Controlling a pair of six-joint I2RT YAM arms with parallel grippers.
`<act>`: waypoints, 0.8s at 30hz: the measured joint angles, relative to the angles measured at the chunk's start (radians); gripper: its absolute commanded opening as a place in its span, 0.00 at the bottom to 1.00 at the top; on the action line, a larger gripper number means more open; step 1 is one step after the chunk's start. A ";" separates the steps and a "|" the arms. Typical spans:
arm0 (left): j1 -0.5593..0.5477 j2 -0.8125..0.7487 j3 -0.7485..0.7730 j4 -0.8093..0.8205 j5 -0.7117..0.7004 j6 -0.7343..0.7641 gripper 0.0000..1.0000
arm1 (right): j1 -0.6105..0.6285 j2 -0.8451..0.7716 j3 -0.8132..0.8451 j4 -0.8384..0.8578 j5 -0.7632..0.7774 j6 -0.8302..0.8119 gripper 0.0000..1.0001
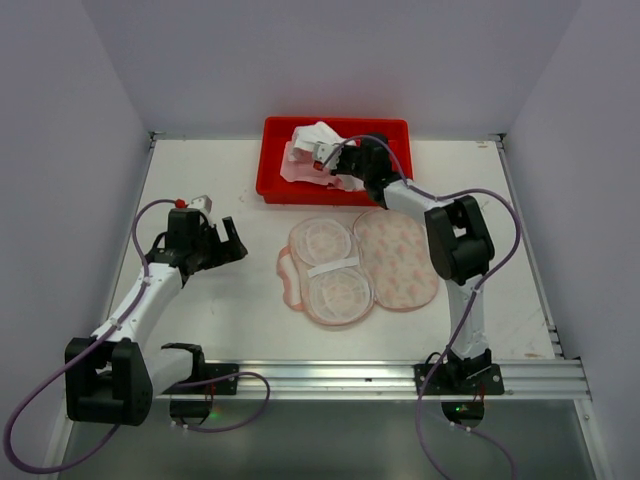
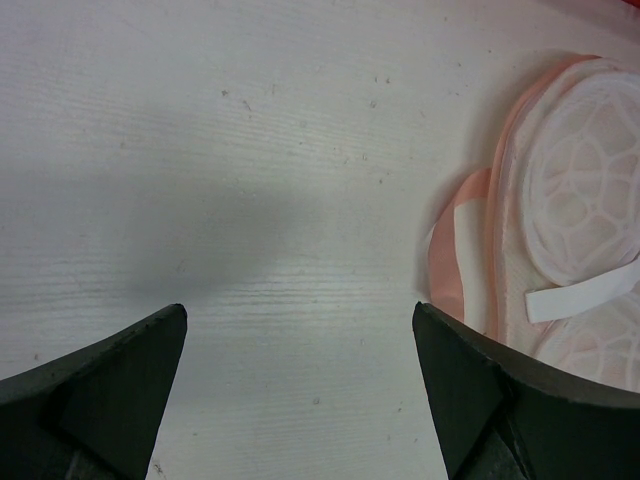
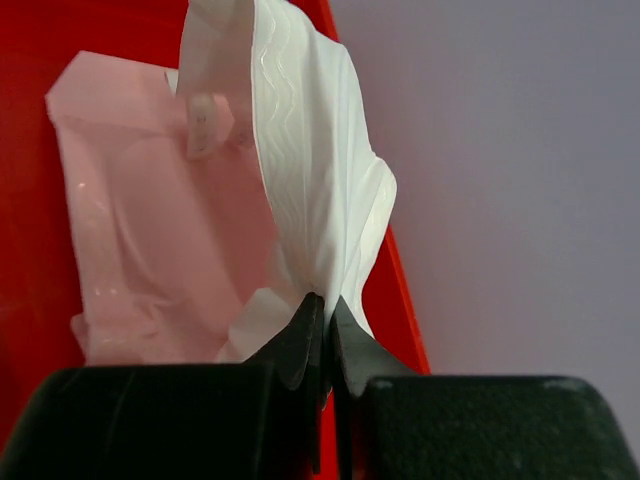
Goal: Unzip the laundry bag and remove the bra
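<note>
Bench (image 1: pixel 230 190): pale surface filling the middle of the top view, carrying everything below.
Red tray (image 1: pixel 395 127): upper centre of the frame, at the far edge of the bench.
Laundry bag (image 1: pixel 400 262): centre of the frame, lying unzipped and spread flat. Its patterned half is on the right and its white-lined half on the left, and nothing is left inside.
Bra (image 1: pixel 305 150): upper centre, inside the red tray. A white fold is lifted while the pale-pink part rests on the tray floor.
Right jaws: upper centre, over the tray, pinched together on the bra's white fold (image 3: pixel 310 130).
Left jaws: left of centre, spread wide apart above bare bench, holding nothing. The bag's pink rim (image 2: pixel 450 250) sits just to their right.
Progress: unzipping looks done and the bra is out of the bag. Judging by the grip, only letting it go into the tray remains.
</note>
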 measured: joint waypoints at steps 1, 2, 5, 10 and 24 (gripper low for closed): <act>0.000 0.000 0.000 0.000 0.000 0.000 0.98 | 0.002 0.000 -0.009 -0.014 -0.010 -0.003 0.04; 0.000 0.000 0.000 0.000 0.000 0.000 0.98 | 0.004 0.000 -0.014 -0.019 -0.018 -0.006 0.08; 0.000 0.000 0.000 0.000 0.000 0.000 0.98 | 0.014 0.000 -0.017 -0.013 -0.022 0.003 0.44; 0.000 0.000 0.000 0.000 0.000 0.000 0.98 | 0.033 -0.025 -0.024 -0.021 -0.015 0.030 0.68; 0.001 -0.048 0.000 0.000 0.012 0.000 0.98 | 0.026 -0.555 -0.011 -0.432 0.286 0.754 0.95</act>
